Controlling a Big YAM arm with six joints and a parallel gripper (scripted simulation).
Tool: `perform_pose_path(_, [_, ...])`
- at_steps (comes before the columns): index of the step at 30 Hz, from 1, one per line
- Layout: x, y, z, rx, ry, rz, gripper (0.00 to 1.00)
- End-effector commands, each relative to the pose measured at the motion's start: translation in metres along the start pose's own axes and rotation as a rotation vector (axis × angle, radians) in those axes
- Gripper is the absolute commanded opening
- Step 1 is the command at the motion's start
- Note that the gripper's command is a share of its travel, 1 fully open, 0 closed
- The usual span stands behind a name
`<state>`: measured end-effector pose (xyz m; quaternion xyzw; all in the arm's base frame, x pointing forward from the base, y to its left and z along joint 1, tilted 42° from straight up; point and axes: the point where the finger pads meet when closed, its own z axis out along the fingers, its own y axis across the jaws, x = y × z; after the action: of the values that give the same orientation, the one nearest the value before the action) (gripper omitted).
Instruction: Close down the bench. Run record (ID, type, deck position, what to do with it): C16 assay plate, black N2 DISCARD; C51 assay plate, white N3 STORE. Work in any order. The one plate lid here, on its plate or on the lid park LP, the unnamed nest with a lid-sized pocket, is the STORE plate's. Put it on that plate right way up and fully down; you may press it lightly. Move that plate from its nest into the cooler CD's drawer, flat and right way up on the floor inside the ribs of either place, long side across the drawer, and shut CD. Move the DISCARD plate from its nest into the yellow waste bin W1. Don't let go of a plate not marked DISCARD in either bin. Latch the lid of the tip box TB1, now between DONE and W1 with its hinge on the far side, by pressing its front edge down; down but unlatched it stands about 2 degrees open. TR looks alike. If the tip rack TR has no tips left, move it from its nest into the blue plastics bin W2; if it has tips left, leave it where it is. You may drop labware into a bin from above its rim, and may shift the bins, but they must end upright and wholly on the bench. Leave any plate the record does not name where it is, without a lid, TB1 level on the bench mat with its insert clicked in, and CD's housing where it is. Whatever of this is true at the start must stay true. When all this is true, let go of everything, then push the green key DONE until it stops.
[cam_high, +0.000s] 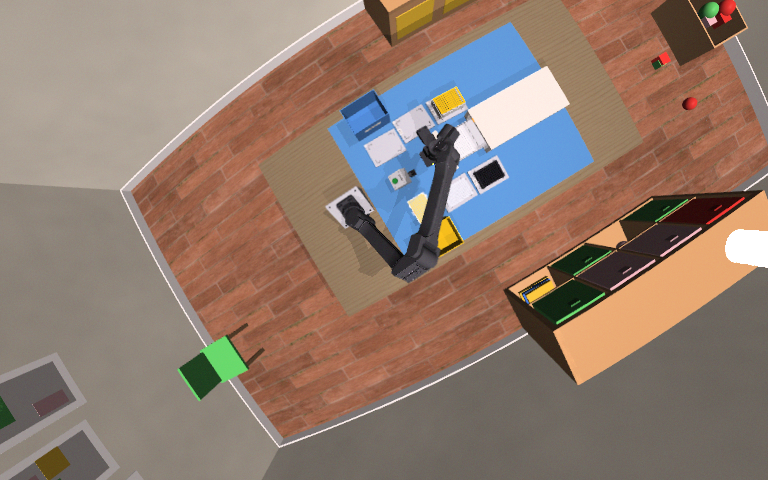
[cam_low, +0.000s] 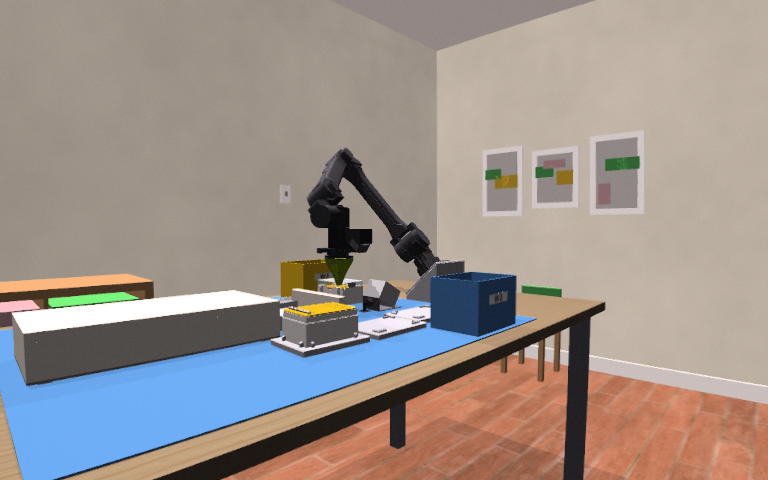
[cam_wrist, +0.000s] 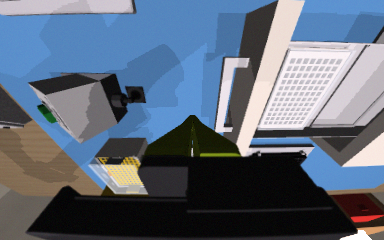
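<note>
From above, the black gripper (cam_high: 425, 135) hung near the open cooler drawer (cam_high: 474, 140), where the white gridded assay plate (cam_high: 467, 139) lay flat. Side-on across the worktop (cam_low: 557, 310), its olive fingers (cam_low: 339, 270) were pinched together on nothing, pointing down. At the wrist, the drawer's pale front panel (cam_wrist: 266, 75) with its white handle (cam_wrist: 224, 95) looked stiff, best pushed broadly.

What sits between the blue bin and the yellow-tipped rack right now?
A flat pale-grey nest lies between the blue bin and the yellow-tipped rack, with nothing tall on it. The top view shows this, and the exterior view agrees.
</note>
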<state>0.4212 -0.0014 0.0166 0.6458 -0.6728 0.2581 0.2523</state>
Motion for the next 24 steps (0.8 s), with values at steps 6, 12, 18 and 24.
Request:
perform_pose_path(6, [-0.001,0.000,0.018,-0.004,0.001,-0.010,0.00])
perform_pose_path(12, [-0.001,0.000,0.023,-0.004,0.001,-0.010,0.00])
perform_pose_path(18, [-0.001,0.000,0.032,-0.005,0.001,-0.010,0.00])
perform_pose_path(24, [-0.002,0.000,0.038,-0.003,0.001,-0.012,0.00])
